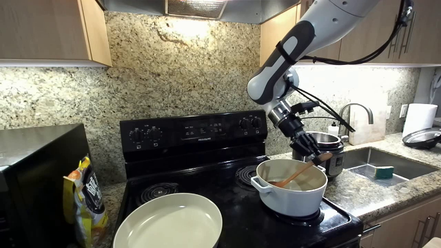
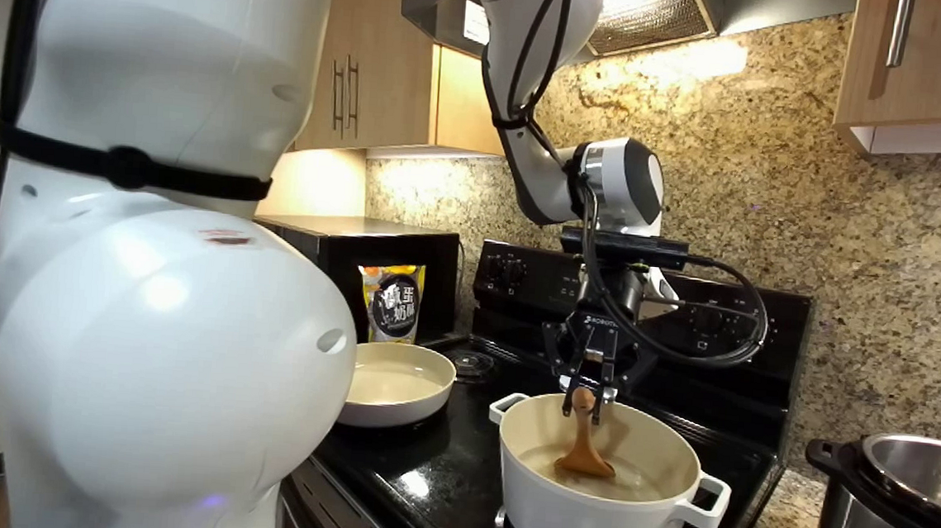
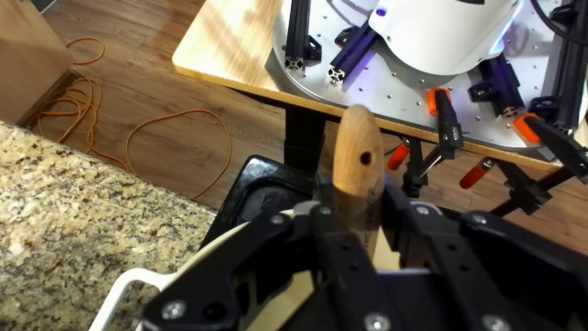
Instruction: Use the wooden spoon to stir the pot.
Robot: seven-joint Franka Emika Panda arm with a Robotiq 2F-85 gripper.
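Above the white pot (image 2: 585,525) on the stove (image 1: 237,213), the gripper (image 2: 585,408) held the wooden spoon (image 2: 582,444) pinched near its handle's end; the spoon stood at a slant, its head down inside the pot.

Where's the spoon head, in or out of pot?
In: both exterior views show the spoon with its head below the rim of the pot. Bottom contact: cannot tell.

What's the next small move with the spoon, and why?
Probably a slow, small circle of the spoon inside the pot: the gripper is shut on the spoon, whose lower end sits below the pot's rim.
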